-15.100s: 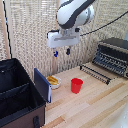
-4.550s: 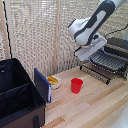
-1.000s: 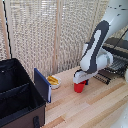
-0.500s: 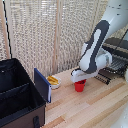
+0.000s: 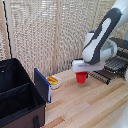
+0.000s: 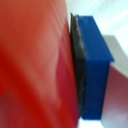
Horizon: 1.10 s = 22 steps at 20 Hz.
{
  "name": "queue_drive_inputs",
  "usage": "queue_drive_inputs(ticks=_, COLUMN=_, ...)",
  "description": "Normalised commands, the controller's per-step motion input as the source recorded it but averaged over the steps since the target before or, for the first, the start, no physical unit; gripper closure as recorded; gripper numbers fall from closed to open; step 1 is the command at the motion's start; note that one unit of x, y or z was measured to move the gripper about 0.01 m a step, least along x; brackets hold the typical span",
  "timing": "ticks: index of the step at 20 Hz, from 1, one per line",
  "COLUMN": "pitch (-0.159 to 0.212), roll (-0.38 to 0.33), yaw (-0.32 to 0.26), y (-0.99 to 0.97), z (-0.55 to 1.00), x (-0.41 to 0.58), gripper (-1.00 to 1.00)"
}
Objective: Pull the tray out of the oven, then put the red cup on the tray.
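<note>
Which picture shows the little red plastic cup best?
The exterior view: the small red plastic cup appears whole, held above the wooden table in the claw. The wrist view shows only a blurred red surface beside a blue finger pad.

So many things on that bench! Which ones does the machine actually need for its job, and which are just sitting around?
Needed for the job:
- red cup, in the gripper
- tray, a wire rack
- oven, at the exterior view's right edge

Just sitting around:
- black fabric case
- small bowl with yellow contents
- blue panel beside the case
</note>
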Motion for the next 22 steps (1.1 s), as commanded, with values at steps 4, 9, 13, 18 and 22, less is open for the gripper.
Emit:
queue_drive_inputs(ticks=4, pitch=0.000, roll=-0.087, yaw=-0.284, y=0.07, z=0.86, x=0.219, gripper=1.00)
queue_drive_inputs(ticks=9, pitch=0.001, roll=-0.103, yaw=-0.291, y=0.03, z=0.82, x=0.228, gripper=1.00)
queue_drive_inputs(ticks=13, pitch=0.000, roll=-0.120, yaw=-0.294, y=0.01, z=0.74, x=0.231, gripper=1.00)
queue_drive_inputs(ticks=18, pitch=0.000, roll=-0.111, yaw=-0.251, y=0.03, z=0.59, x=0.317, gripper=1.00)
queue_drive_inputs(ticks=22, pitch=0.000, roll=-0.088, yaw=-0.215, y=0.00, z=0.46, x=0.433, gripper=1.00)
